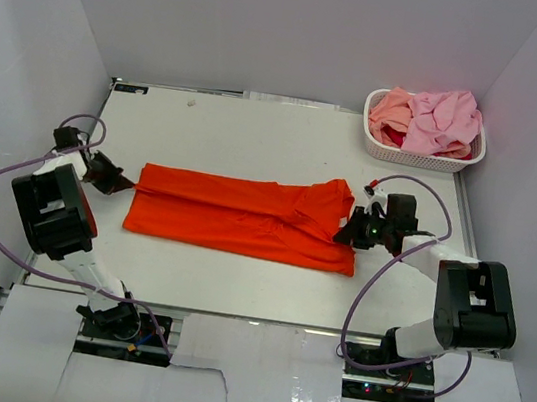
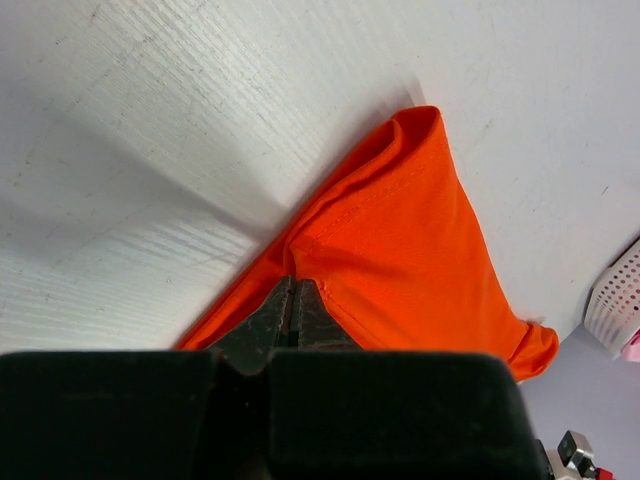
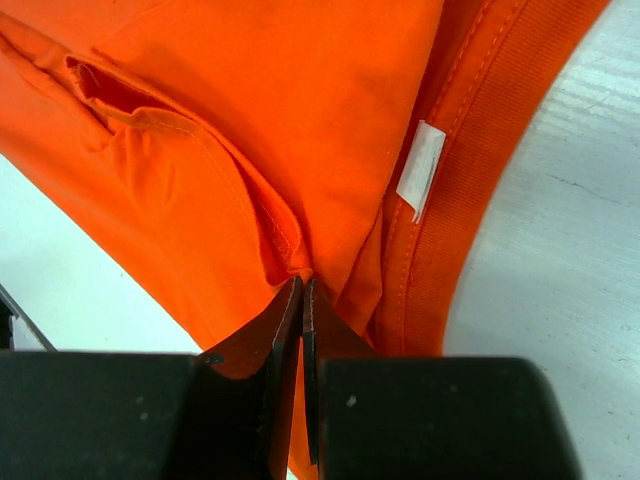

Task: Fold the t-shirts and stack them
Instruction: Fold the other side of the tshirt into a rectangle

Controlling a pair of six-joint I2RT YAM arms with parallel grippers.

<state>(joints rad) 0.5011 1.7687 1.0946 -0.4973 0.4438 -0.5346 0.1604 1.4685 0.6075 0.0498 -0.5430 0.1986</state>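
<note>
A bright orange-red t-shirt (image 1: 246,216) lies folded into a long strip across the table's middle. My left gripper (image 1: 122,181) is shut on its left end; in the left wrist view the closed tips (image 2: 293,287) pinch the hem of the t-shirt (image 2: 420,260). My right gripper (image 1: 348,228) is shut on the right end by the collar; the right wrist view shows the tips (image 3: 302,283) clamped on a fold of the t-shirt (image 3: 250,120), next to the collar band and a white label (image 3: 420,170). Pink, salmon and dark red t-shirts (image 1: 432,122) lie heaped in the basket.
The white perforated basket (image 1: 411,158) stands at the table's back right corner; its edge shows in the left wrist view (image 2: 618,300). White walls close in the table on three sides. Purple cables loop beside both arms.
</note>
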